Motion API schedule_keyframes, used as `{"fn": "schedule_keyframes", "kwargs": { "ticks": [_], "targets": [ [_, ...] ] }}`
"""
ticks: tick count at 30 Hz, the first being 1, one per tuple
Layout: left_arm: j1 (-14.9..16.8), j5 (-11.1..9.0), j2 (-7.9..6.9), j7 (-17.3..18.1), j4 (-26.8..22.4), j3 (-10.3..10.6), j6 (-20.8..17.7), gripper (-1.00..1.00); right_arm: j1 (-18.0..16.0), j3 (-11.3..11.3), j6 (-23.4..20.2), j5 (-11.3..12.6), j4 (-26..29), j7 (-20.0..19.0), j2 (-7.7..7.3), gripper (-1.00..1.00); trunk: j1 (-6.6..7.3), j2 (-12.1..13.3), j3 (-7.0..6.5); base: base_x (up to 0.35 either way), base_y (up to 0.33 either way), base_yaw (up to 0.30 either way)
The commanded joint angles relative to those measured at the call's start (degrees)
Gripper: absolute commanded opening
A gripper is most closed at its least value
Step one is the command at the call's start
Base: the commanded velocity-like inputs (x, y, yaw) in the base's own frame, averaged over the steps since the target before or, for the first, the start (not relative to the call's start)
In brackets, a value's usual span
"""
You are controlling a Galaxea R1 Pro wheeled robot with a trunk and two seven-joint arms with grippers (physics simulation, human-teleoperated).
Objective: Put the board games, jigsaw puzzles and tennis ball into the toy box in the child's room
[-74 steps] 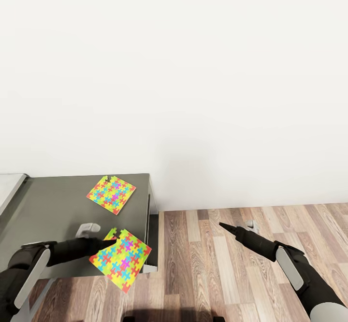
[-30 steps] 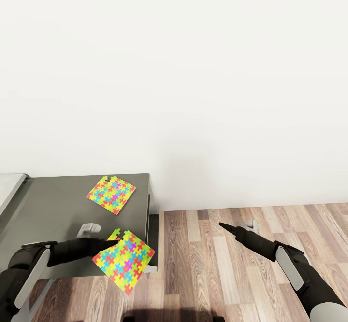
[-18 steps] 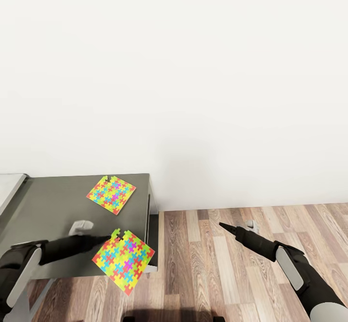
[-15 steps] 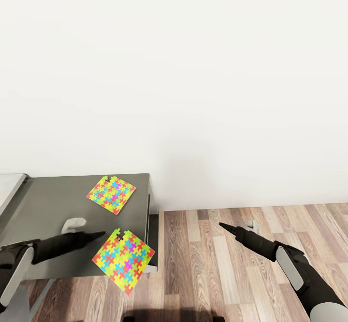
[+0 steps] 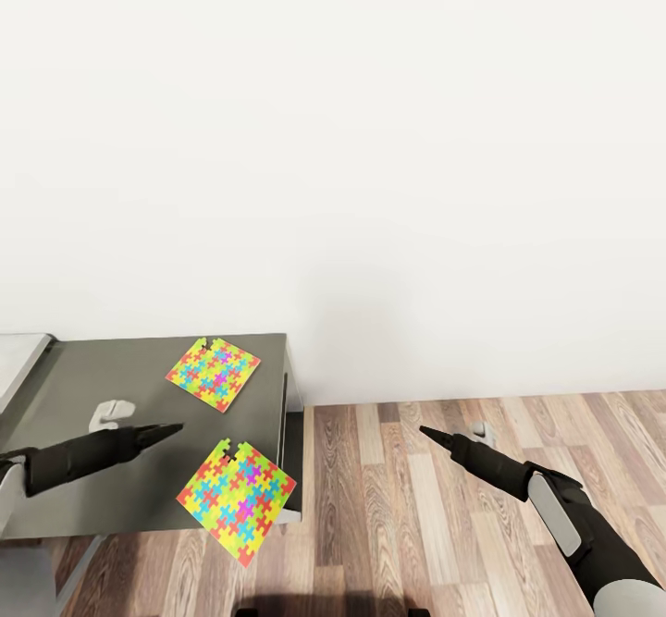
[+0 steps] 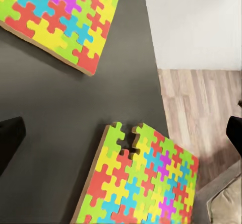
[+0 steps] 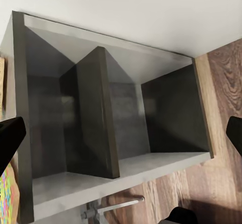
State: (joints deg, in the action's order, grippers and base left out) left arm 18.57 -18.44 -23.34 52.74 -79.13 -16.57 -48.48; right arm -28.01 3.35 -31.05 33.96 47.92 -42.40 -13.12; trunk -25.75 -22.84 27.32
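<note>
Counter (image 5: pixel 102 386) of dark grey, matte and flat, fills the lower left of the head view against a plain white wall, with wood-grain plank floor (image 5: pixel 444 506) to its right. Two thin square jigsaw puzzles lie on it: the far puzzle (image 5: pixel 213 373) flat near the back, the near puzzle (image 5: pixel 237 500) overhanging the front edge. The left fingers (image 5: pixel 171 429) come to a dark point over the counter between the two puzzles, apart from both and holding nothing; the left arm reaches in low and nearly level. The right fingers (image 5: pixel 428 433) hang over the floor, well apart from the counter, also empty, arm slanting up from the lower right.

In the left wrist view the near puzzle (image 6: pixel 138 183) and far puzzle (image 6: pixel 65 20) show interlocking bright pieces with cardboard edges; the finger (image 6: pixel 10 138) and its mate stand wide apart at the frame's sides.

In the right wrist view an open dark grey shelf unit (image 7: pixel 108 123) with one upright divider appears, fingers (image 7: pixel 10 138) spread wide.
</note>
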Motion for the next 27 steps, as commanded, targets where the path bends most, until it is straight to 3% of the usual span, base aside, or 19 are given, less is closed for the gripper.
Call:
{"fn": "schedule_keyframes", "kwargs": {
  "ticks": [1,5,7,13,17,20,23,27],
  "targets": [
    [-0.04,0.0,-0.01,1.49,-0.54,-0.03,-0.69,1.0,-0.03,0.05,-0.42,0.31,0.02,-0.05,0.01,1.0,-0.03,-0.09,0.0,0.0,0.0,0.0],
    [-0.24,0.33,-0.03,10.41,-2.11,-0.17,-2.32,1.0,-0.03,-0.02,-0.4,0.29,0.06,-0.05,0.06,1.0,-0.03,-0.09,-0.34,0.0,0.0,0.0],
    [-0.26,0.38,-0.06,12.33,-2.26,-0.34,-2.48,1.0,-0.03,-0.03,-0.37,0.27,0.06,-0.05,0.08,1.0,-0.03,-0.09,-0.53,0.0,0.0,0.0],
    [-0.97,0.21,-0.04,19.92,-2.62,-4.66,-2.73,1.0,-0.03,-0.09,0.02,0.18,-0.01,-0.03,0.11,1.0,-0.03,-0.09,-1.09,0.0,0.0,0.0],
    [-1.4,0.25,-0.06,25.22,-2.81,-5.68,-2.75,1.0,0.02,-0.16,2.52,0.27,-0.08,-0.04,0.11,1.0,-0.03,-0.09,-1.46,0.0,0.0,0.0],
    [-1.67,0.2,0.29,28.02,-3.5,-5.43,-2.66,1.0,0.04,-0.18,3.73,0.35,-0.1,-0.05,0.14,1.0,-0.03,-0.09,-1.75,0.0,0.0,0.0],
    [-1.87,0.21,0.6,29.68,-4.14,-3.7,-2.44,1.0,0.05,-0.38,4.36,0.36,-0.28,0.01,0.18,1.0,-0.03,-0.09,-2.03,0.0,0.0,0.0],
    [-1.94,0.24,0.72,30.36,-4.37,-2.28,-2.29,1.0,0.06,-3.1,4.92,0.14,-1.42,0.22,0.52,1.0,-0.03,-0.09,-2.41,0.0,0.0,0.0]
  ]
}}
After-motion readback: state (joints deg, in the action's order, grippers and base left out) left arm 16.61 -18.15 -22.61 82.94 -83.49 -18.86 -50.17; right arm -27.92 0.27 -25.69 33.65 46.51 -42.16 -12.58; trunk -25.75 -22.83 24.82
